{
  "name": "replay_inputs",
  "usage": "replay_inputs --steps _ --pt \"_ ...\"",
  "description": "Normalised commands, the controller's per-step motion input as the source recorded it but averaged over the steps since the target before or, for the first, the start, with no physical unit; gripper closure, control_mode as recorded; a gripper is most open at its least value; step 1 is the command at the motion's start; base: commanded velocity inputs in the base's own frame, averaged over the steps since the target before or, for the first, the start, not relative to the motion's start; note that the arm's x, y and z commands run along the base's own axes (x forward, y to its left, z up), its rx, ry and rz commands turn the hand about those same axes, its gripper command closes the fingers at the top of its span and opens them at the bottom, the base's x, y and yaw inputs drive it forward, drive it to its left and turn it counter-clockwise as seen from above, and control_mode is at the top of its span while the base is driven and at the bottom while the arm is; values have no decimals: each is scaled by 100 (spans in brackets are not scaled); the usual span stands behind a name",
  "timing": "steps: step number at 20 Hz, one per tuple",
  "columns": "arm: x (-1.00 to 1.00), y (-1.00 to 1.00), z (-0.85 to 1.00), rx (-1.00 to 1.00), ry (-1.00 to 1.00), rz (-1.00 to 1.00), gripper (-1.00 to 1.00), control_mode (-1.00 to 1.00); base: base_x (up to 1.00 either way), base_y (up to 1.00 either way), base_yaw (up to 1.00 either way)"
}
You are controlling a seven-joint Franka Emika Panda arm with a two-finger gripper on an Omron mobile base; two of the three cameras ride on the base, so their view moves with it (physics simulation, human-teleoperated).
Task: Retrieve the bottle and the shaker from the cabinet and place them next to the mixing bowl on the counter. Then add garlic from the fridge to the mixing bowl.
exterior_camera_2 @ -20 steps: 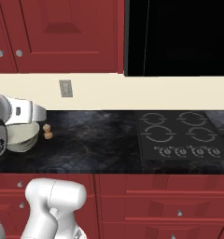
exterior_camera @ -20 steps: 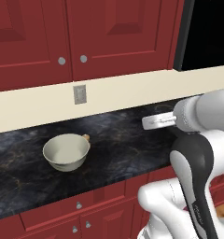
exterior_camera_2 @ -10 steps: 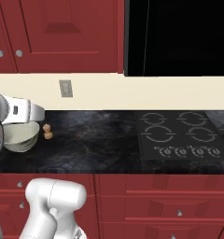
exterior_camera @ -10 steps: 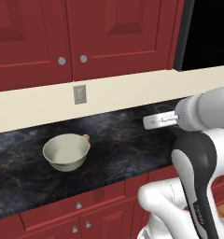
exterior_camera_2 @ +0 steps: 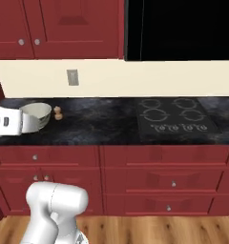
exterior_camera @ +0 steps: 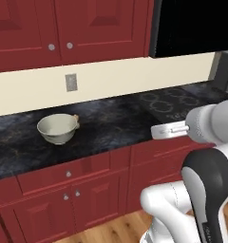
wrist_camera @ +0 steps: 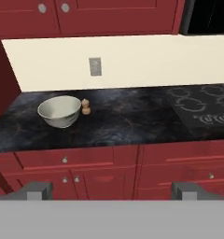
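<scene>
The cream mixing bowl (exterior_camera: 58, 128) (exterior_camera_2: 36, 116) (wrist_camera: 60, 111) sits on the black counter (exterior_camera: 116, 118) (exterior_camera_2: 102, 125) (wrist_camera: 128, 122) toward its left end. The small brown shaker (wrist_camera: 86, 107) (exterior_camera_2: 58, 113) (exterior_camera: 76, 117) stands upright just right of the bowl, close to its rim. Above them the red cabinet (exterior_camera: 63, 23) (wrist_camera: 53, 14) has its doors closed. My gripper (wrist_camera: 112, 191) is open and empty, held back from the counter and facing it from a distance. The bottle, the garlic and the fridge are out of view.
A black cooktop (exterior_camera: 173, 102) (exterior_camera_2: 176, 119) (wrist_camera: 202, 109) is set into the counter to the right, under a dark appliance (exterior_camera_2: 183, 28). A wall outlet (wrist_camera: 95, 66) is above the bowl. Red drawers (exterior_camera_2: 107, 157) front the counter, with wood floor (exterior_camera_2: 135, 228) below.
Both base views have shifted: the base has drawn back from the counter, so more drawers and the floor now show. Bowl and shaker stay put, and the gripper remains open.
</scene>
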Motion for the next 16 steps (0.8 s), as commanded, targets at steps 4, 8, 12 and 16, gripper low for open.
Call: replay_inputs --steps 4,8,12,16 --pt "0 0 0 0 0 0 -100 100 -74 0 -6" --pt "0 0 0 0 0 0 -100 100 -32 35 -17" --pt "0 0 0 0 0 0 -100 100 -56 96 5" --pt "0 0 0 0 0 0 -100 100 -25 92 21"
